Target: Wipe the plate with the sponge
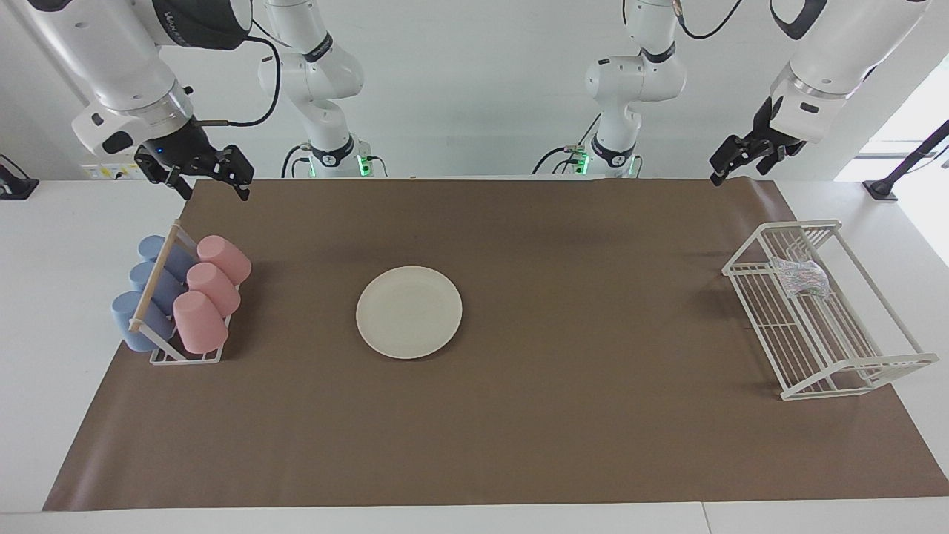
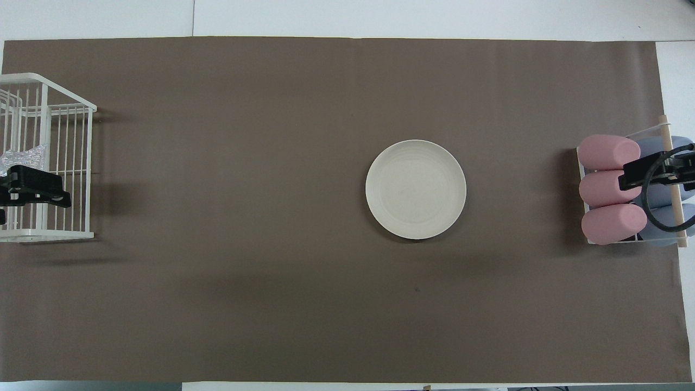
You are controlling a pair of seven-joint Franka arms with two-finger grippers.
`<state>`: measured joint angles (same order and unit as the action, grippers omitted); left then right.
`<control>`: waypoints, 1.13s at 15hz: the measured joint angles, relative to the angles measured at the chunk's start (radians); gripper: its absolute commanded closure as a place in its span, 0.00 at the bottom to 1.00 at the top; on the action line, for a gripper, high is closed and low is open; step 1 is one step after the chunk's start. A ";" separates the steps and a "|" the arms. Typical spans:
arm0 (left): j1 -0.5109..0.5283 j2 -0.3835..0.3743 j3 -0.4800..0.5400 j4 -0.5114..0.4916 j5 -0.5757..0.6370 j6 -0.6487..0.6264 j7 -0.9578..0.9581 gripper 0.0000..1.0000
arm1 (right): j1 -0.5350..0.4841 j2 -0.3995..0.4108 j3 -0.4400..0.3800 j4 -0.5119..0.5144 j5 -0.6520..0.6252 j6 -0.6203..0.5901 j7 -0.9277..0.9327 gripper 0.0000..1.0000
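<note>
The cream-white plate [image 1: 408,311] [image 2: 416,189] lies flat in the middle of the brown mat. The silvery speckled sponge [image 1: 799,276] [image 2: 21,157] rests inside the white wire rack [image 1: 852,371] [image 2: 65,234] at the left arm's end of the table. My left gripper [image 1: 738,172] [image 2: 38,190] hangs high in the air, open and empty, well above the rack and clear of the sponge. My right gripper [image 1: 207,182] [image 2: 638,174] waits raised over the cup holder, open, with nothing in it.
A holder with pink cups [image 1: 211,285] [image 2: 611,187] and blue cups [image 1: 144,293] lying on their sides stands at the right arm's end of the mat. The brown mat [image 1: 563,415] covers most of the table.
</note>
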<state>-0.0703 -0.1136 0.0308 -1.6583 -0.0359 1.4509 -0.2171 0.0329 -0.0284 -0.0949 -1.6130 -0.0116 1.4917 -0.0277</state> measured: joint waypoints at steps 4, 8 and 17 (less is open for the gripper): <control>0.000 0.031 0.004 0.065 -0.009 -0.074 0.001 0.00 | 0.000 0.000 0.000 0.000 0.000 0.000 0.000 0.00; -0.011 0.070 0.002 0.083 -0.006 -0.081 0.005 0.00 | 0.000 0.000 0.000 0.000 0.000 0.000 0.000 0.00; -0.014 0.086 0.005 0.103 -0.002 -0.062 0.012 0.00 | 0.000 0.000 0.000 0.000 0.000 0.000 0.000 0.00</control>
<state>-0.0847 -0.0281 0.0358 -1.5554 -0.0375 1.3893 -0.2046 0.0329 -0.0284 -0.0946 -1.6130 -0.0116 1.4917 -0.0277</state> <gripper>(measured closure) 0.000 0.000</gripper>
